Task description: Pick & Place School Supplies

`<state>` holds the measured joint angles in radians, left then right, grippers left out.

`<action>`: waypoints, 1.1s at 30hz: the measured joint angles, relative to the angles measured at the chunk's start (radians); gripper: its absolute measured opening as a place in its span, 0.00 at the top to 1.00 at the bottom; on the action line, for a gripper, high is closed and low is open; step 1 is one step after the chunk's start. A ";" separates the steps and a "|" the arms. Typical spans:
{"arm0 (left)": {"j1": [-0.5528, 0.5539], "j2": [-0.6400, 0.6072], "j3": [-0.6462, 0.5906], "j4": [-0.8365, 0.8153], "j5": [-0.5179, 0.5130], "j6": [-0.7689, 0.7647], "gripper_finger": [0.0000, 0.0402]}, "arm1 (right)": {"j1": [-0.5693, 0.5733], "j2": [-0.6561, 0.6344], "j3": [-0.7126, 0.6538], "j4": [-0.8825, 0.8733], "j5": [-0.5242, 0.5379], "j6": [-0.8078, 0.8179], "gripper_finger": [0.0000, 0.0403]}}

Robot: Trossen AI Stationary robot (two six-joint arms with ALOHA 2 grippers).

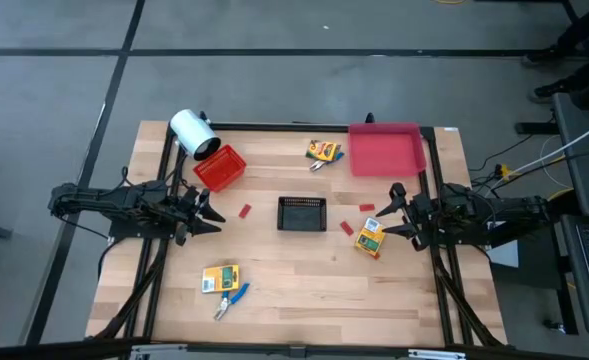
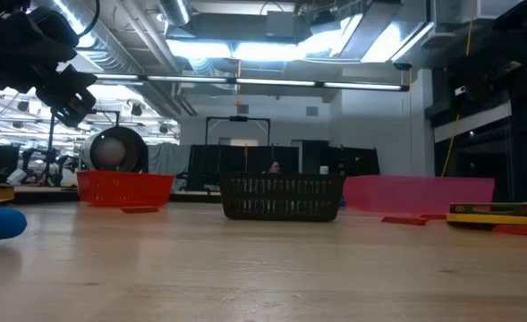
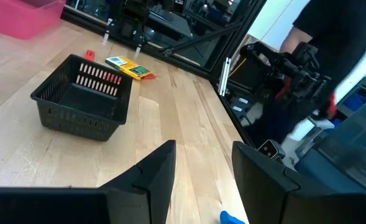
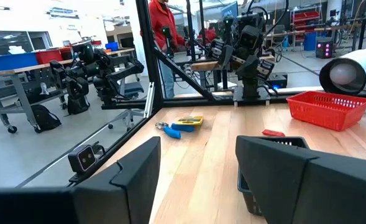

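Three yellow-orange boxes lie flat on the table: one near the far edge [image 1: 324, 152], one [image 1: 371, 237] close to my right gripper, one [image 1: 220, 279] toward the near edge. A blue-handled tool [image 1: 230, 300] lies beside that last box. Tiny red pieces [image 1: 245, 211] [image 1: 347, 228] [image 1: 367, 207] lie around the black tray [image 1: 302, 213]. My left gripper [image 1: 214, 210] [image 3: 204, 180] is open, left of the black tray, and touches nothing. My right gripper [image 1: 386, 212] [image 4: 198, 174] is open, right of the tray, well above the table near the nearby box, and touches nothing.
A white cylinder roll [image 1: 194, 132] and a red basket [image 1: 219, 168] sit at the far left. The pink-red tray [image 1: 386, 148] stands at the far right. A black frame [image 1: 274, 127] edges the table. A person [image 4: 164, 34] stands in the room beyond.
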<state>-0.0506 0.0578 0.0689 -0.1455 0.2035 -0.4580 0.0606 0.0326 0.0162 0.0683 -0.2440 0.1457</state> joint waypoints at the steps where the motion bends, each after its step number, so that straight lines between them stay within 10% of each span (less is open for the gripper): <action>1: 0.000 0.000 0.000 0.000 0.000 0.000 0.61 | 0.000 0.000 0.000 0.016 0.000 0.008 0.47; 16: 0.000 0.000 0.000 0.000 0.000 0.000 0.61 | 0.000 0.008 0.000 0.122 0.199 0.927 0.47; 25: 0.000 0.000 0.000 0.000 0.000 0.000 0.61 | 0.000 0.033 0.000 0.072 0.133 1.143 0.47; 33: 0.000 0.000 -0.002 0.011 -0.027 -0.010 0.61 | 0.070 0.033 0.000 0.105 0.341 1.212 0.47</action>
<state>-0.0509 0.0582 0.0671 -0.1341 0.1769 -0.4683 0.1301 0.0654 0.0158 0.1732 0.0967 1.3578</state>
